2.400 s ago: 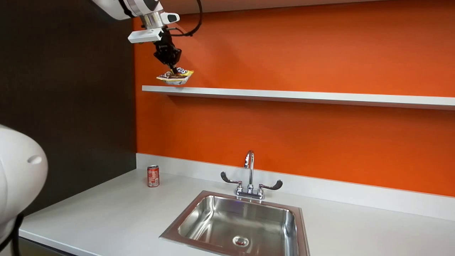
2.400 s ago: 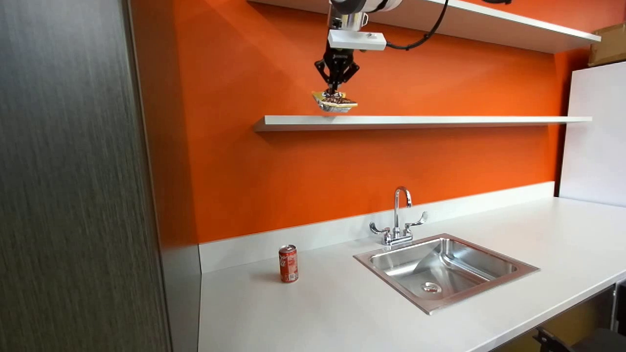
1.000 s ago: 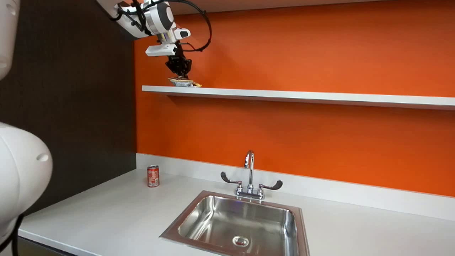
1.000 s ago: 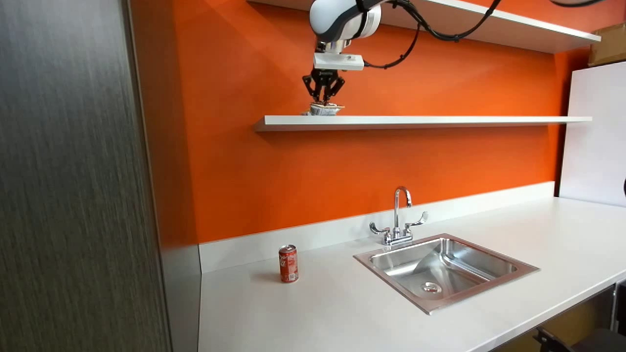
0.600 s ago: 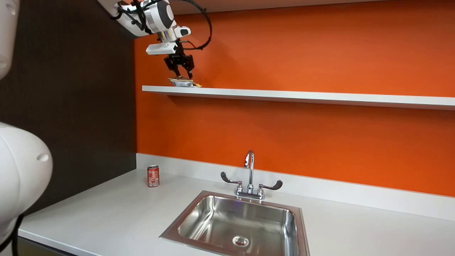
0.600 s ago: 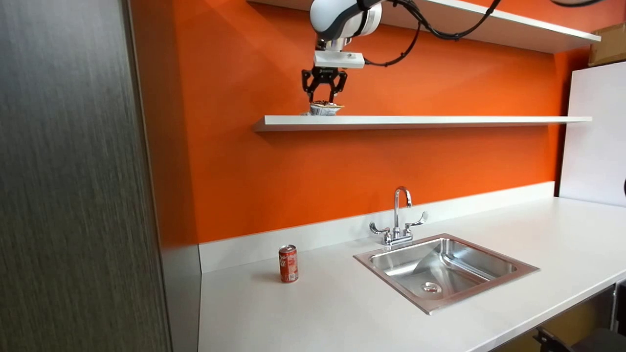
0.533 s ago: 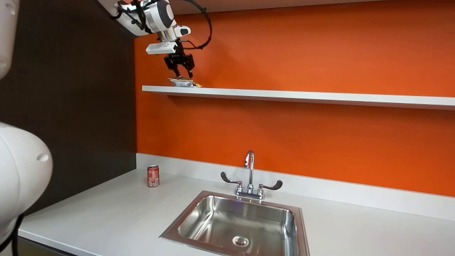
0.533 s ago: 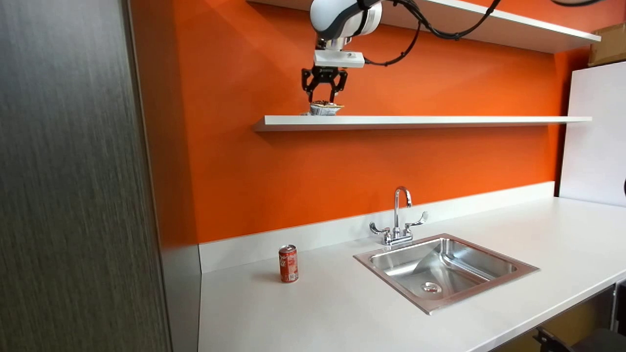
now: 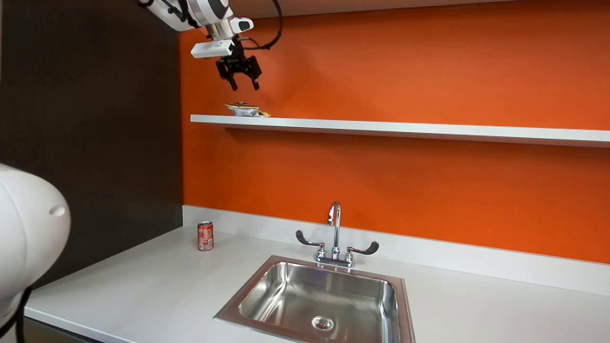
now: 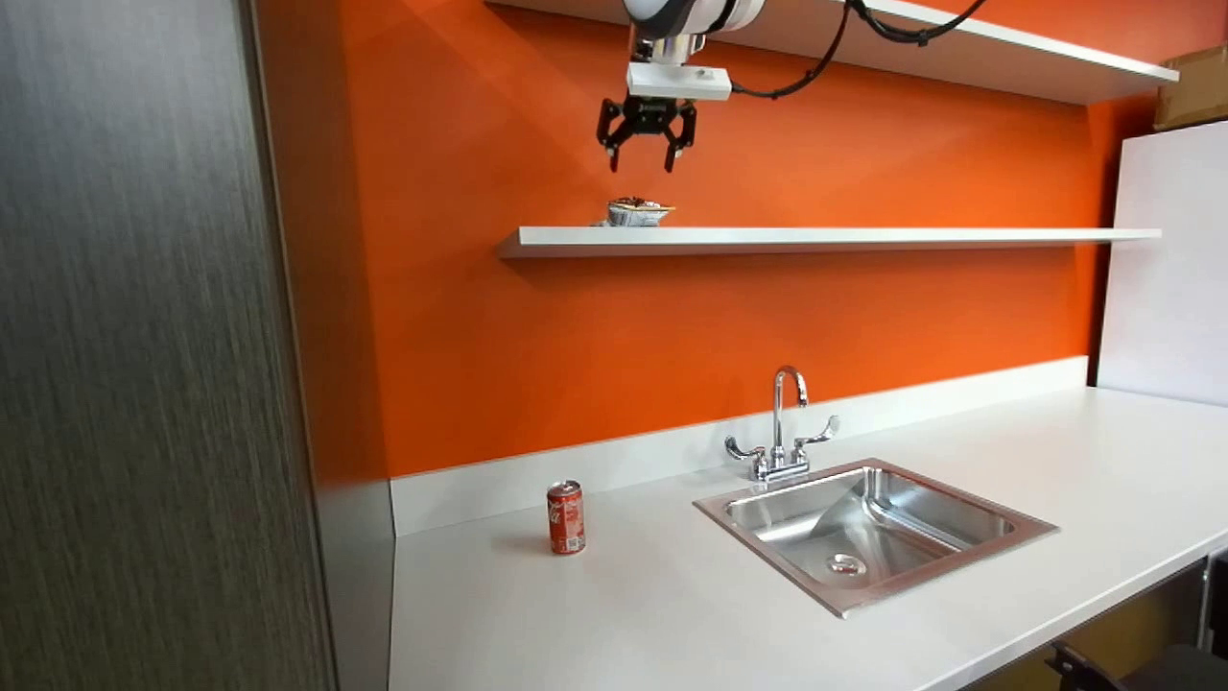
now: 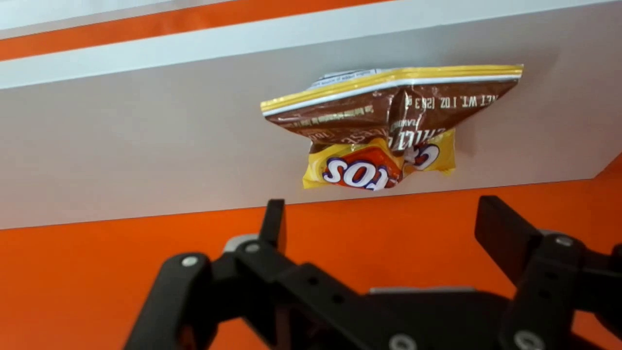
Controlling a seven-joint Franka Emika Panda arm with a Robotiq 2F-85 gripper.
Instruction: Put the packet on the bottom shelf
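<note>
Packet point(image 11: 369, 116) rests on the bottom shelf point(image 9: 399, 126), below a released claw point(image 9: 245, 87)

The claw points downward in both exterior views, its fingers point(image 11: 505, 238) standing wide apart. Below the fingertips, and apart from them, lies the packet; a strip of orange wall point(image 9: 429, 190) shows between the two. In the wrist view the packet sits beyond the tips and roughly centred on the gap, its yellow-edged brown end spanning slightly more than that gap and turned toward the shelf's front edge. Its lettered yellow end faces the wall. The brown end is raised, with silvery wrapping showing beneath it in both exterior views. The packet lies near the shelf's end, on the side of the dark panel point(image 9: 95, 119). Lower down, on the countertop point(image 9: 133, 295), a red can point(image 10: 566, 518) stands upright, apart from the sink point(image 9: 403, 305) and its faucet point(image 9: 337, 238). An upper shelf point(image 10: 1007, 62) runs overhead.
</note>
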